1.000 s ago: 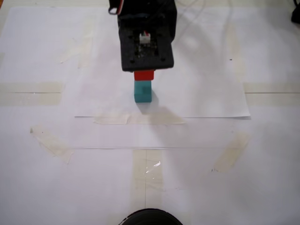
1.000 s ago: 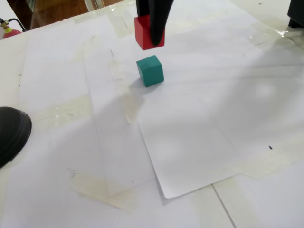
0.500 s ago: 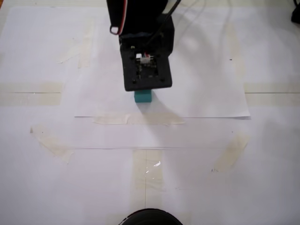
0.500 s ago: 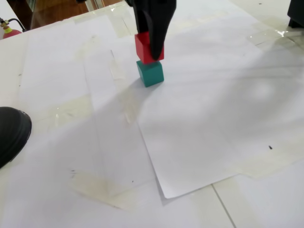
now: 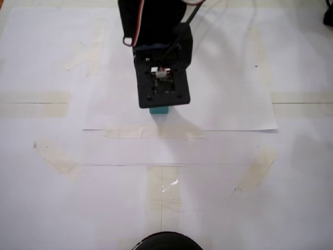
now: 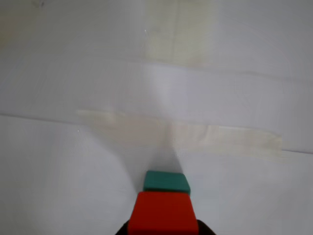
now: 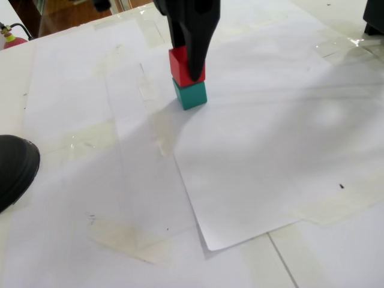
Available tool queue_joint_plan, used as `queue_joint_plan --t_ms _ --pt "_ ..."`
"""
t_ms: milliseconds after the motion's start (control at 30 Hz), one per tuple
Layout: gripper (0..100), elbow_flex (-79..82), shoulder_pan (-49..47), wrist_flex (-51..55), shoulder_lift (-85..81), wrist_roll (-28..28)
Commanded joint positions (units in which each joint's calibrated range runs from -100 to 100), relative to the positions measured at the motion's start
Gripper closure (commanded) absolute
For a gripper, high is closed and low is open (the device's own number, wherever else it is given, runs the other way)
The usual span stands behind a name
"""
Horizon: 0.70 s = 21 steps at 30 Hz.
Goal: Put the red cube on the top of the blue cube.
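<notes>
The gripper [image 7: 191,71], still clamped on the red cube [image 7: 179,65], has lowered it seemingly onto the blue cube [image 7: 191,95] near the paper sheet's [image 7: 270,150] far edge, so only letting go remains.

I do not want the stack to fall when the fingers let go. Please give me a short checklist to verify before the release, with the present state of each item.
1. The red cube sits on the blue cube: ok; a fixed view shows no gap between them.
2. Cubes aligned: cannot tell exactly; the red one looks slightly offset in that view.
3. Blue cube flat on the white paper: ok.
4. Gripper holds the red cube: ok; its fingers are closed on it.
5. Space around the stack for opening: ok; nothing stands nearby.
</notes>
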Motion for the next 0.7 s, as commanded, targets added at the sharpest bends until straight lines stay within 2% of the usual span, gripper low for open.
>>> queue_joint_plan --t_ms 0,233,367,667 --pt "96 -4.88 0.85 -1.54 -0.86 0.54" --pt "96 -4.88 1.08 -1.7 -0.52 0.63" --pt "83 -4.79 0.93 -0.88 -1.03 0.15" --pt "66 -4.24 -0.43 2.21 -3.18 -1.07"
